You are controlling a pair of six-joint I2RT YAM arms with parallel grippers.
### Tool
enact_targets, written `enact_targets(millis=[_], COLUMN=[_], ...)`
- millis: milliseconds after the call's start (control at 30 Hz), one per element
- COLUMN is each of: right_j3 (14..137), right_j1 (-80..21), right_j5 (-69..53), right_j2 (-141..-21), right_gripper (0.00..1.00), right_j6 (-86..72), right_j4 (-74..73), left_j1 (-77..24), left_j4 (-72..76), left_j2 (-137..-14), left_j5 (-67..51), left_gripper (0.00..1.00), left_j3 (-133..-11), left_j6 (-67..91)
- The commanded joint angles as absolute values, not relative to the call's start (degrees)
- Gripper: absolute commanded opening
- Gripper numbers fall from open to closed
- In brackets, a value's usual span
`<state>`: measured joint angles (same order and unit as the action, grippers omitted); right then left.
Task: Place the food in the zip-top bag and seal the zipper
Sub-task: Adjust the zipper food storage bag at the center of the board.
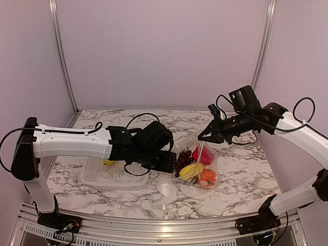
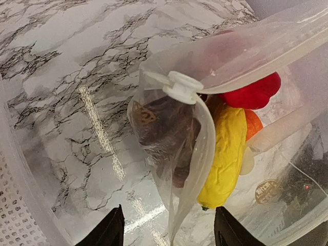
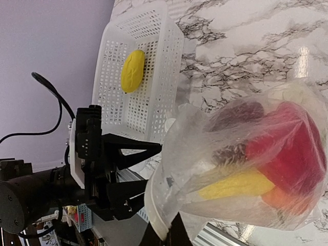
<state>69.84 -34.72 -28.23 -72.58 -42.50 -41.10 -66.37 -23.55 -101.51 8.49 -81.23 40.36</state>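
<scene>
The bag (image 1: 199, 165) stands on the desk (image 1: 241, 177) at the basket's (image 3: 148, 36) 3 o'clock. The right fingers (image 3: 152, 239) pinch its top corner, and the left fingers (image 2: 113, 230) gape beside it. Zipping now would strand the yellow piece (image 3: 132, 70) in the basket. The slick film might slip. The zipper (image 2: 256, 54) is hard to trace past the slider (image 2: 180, 87).

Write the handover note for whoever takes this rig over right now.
Left gripper: open, jaws either side of the bag's hanging edge, gripping nothing.
Right gripper: shut on the top edge of the zip-top bag.
Done: red pepper, grapes, banana-like piece and orange fruit are in the bag.
Left: one yellow piece lies in the white basket. The bag's mouth looks unsealed, with the zipper slider near the left gripper.
</scene>
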Motion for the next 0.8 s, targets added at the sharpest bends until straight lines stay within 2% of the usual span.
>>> enact_targets(millis=[0, 67, 200, 267, 367, 433, 533, 600, 767], right_j3=[69.88, 69.82, 69.95, 70.47, 73.73, 75.90, 78.47, 79.54, 79.93], right_j1=[-34.21, -34.26, -34.27, -34.26, -34.22, -34.19, -34.19, -34.26, -34.24], right_j5=[-28.92, -28.98, -27.76, -25.49, -19.17, -15.14, -11.18, -10.49, -13.70], right_j2=[-71.15, -71.10, -70.93, -71.20, -72.60, -73.34, -73.48, -73.50, -73.68], right_gripper=[0.00, 0.00, 0.00, 0.00, 0.00, 0.00, 0.00, 0.00, 0.00], right_j6=[-43.00, -42.78, -41.97, -40.29, -36.95, -35.33, -33.97, -33.06, -33.21], right_j4=[-39.26, -39.52, -40.50, -42.54, -49.25, -53.19, -56.74, -57.33, -54.49], left_j1=[-65.70, -65.04, -64.60, -64.60, -64.73, -64.93, -64.89, -63.91, -62.84], left_j4=[-26.47, -26.25, -26.53, -27.23, -28.11, -28.69, -22.09, -17.87, -20.80], left_j2=[-105.58, -107.98, -110.70, -110.05, -106.93, -103.66, -97.63, -97.71, -105.52], left_j5=[7.64, 5.97, 3.80, 3.63, 4.67, 10.00, 16.82, 15.28, 9.10], left_gripper=[0.59, 0.49, 0.14, 0.04, 0.00, 0.01, 0.01, 0.01, 0.03], left_j3=[-82.27, -84.03, -88.42, -91.27, -96.40, -98.40, -92.37, -88.28, -93.49], left_j6=[42.97, 42.41, 40.46, 39.97, 39.99, 40.84, 43.51, 44.43, 43.40])
